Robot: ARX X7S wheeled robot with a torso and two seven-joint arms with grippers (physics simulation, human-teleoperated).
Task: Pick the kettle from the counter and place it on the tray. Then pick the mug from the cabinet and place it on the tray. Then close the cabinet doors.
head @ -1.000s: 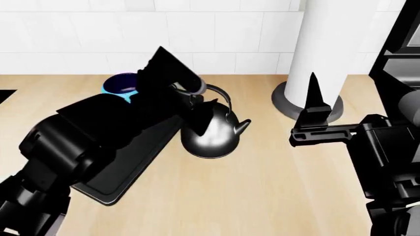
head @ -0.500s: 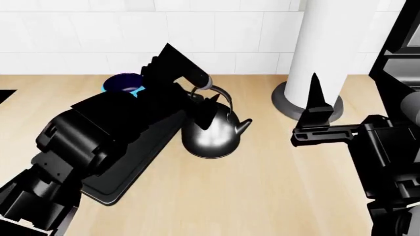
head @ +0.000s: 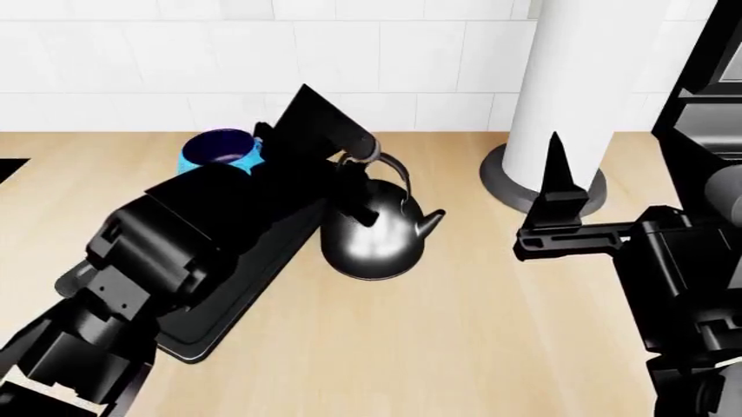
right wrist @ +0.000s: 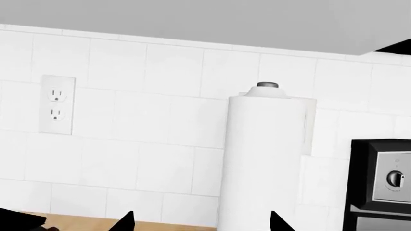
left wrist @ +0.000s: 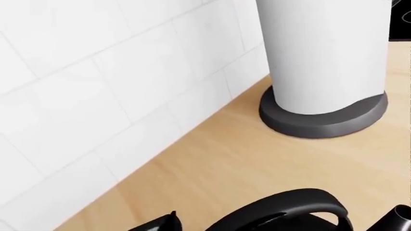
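Note:
The shiny dark kettle point(head: 374, 236) stands upright on the beige counter point(head: 464, 330), right against the black tray's point(head: 215, 326) right edge. My left gripper point(head: 354, 195) hovers at the kettle's arched handle point(head: 394, 169). In the left wrist view one pointed fingertip point(left wrist: 168, 220) shows, with a strip of counter between it and the handle point(left wrist: 289, 207); the jaws look open. The blue mug point(head: 218, 149) sits at the tray's far end, partly behind my left arm; whether it rests on the tray is hidden. My right gripper point(head: 554, 169) point(right wrist: 200, 220) is open and empty. The cabinet is out of view.
A white paper-towel roll point(head: 579, 78) on a grey base point(head: 510, 187) stands at the back right, just beyond my right gripper. A black appliance point(head: 707, 69) fills the right edge. The tiled wall point(right wrist: 160, 120) carries an outlet point(right wrist: 57, 103). A black stovetop corner point(head: 6, 169) shows at far left.
My left arm has shifted forward and a little right along the kettle's handle, uncovering more of the mug. The kettle and my right arm have barely moved.

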